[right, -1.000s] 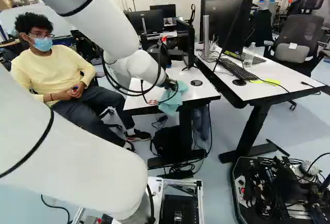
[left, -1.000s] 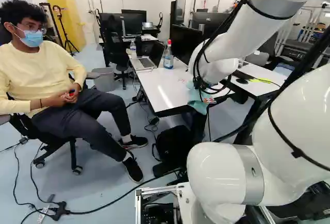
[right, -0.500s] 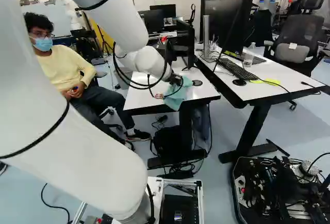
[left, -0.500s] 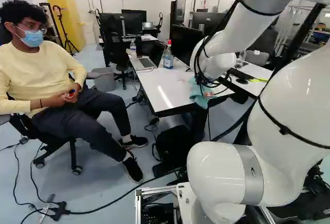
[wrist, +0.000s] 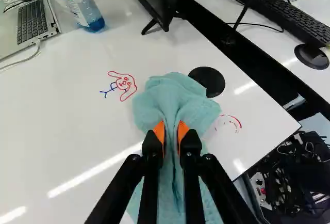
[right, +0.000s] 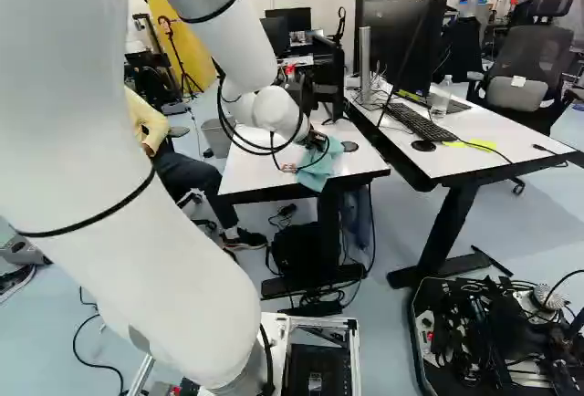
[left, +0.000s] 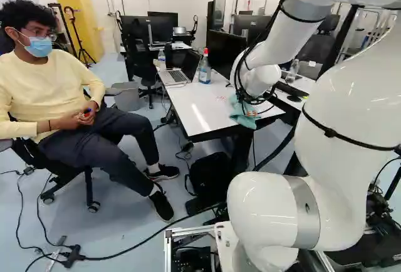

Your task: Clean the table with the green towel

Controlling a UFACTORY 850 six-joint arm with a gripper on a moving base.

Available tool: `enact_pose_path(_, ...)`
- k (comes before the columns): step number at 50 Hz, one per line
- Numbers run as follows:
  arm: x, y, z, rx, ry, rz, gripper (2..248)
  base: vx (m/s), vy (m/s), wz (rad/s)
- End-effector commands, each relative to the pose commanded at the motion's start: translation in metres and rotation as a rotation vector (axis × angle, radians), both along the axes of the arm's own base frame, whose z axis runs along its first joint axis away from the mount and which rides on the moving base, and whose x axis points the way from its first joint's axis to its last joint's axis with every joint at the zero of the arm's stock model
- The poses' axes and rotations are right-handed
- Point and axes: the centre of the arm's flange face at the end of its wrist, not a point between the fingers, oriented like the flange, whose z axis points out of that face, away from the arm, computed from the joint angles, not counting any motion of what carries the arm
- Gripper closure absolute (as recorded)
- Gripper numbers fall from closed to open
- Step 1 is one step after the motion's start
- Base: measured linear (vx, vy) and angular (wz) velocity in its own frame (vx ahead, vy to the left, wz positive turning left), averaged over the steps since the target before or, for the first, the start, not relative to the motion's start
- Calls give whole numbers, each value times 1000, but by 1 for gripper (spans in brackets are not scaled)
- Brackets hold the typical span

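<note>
The left base view showed one clear-and-blue plastic bottle on the white rectangular table. In the right base view, the black claw held one pale-green cloth towel there. Wrist view: two orange pads pinched it.

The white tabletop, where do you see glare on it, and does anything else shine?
Wrist view: a long bright streak crosses the tabletop toward the green towel, with a shorter patch near the table's corner. Left base view: a pale streak on the same tabletop, plus glossy highlights on the white arm.
</note>
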Motion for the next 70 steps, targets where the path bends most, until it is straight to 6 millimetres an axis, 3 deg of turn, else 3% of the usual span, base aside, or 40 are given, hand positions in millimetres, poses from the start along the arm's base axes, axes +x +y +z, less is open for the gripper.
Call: enact_pose_path(70,-4,1,-11,30,100,2,200,0,0,0)
